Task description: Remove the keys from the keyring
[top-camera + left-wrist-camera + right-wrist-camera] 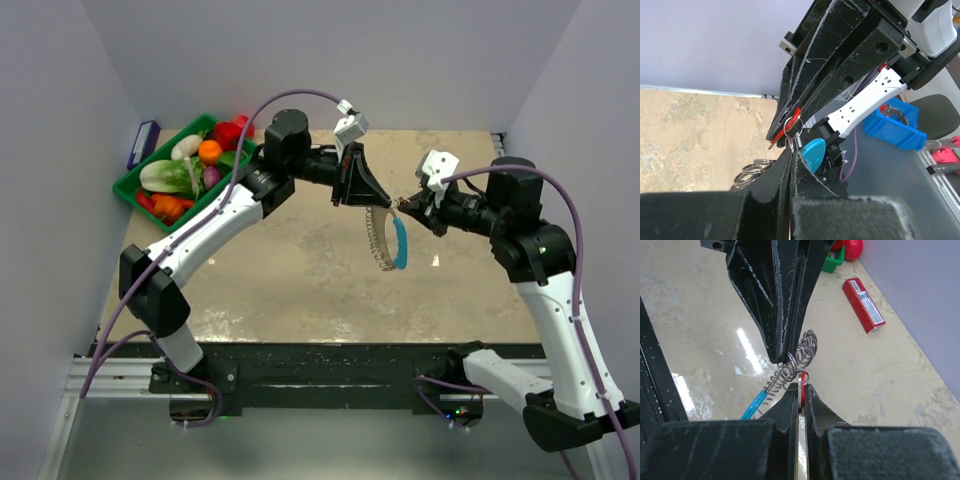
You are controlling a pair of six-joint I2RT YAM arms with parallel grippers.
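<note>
The keyring (388,240) hangs in the air over the middle of the table, a floppy loop with a blue section (401,245) and a coil of silvery wire (377,235). My left gripper (382,204) is shut on the ring's thin wire from the left; its closed tips (790,151) pinch it in the left wrist view. My right gripper (402,206) meets it from the right, shut on a key with a red part (802,381). Silvery rings (803,354) bunch between the two grippers, and the blue section (755,404) dangles below.
A green bin (130,187) of toy vegetables stands at the table's back left corner, with a dark blue box (143,143) beside it by the wall. A long red box (863,304) lies flat on the table beyond the grippers.
</note>
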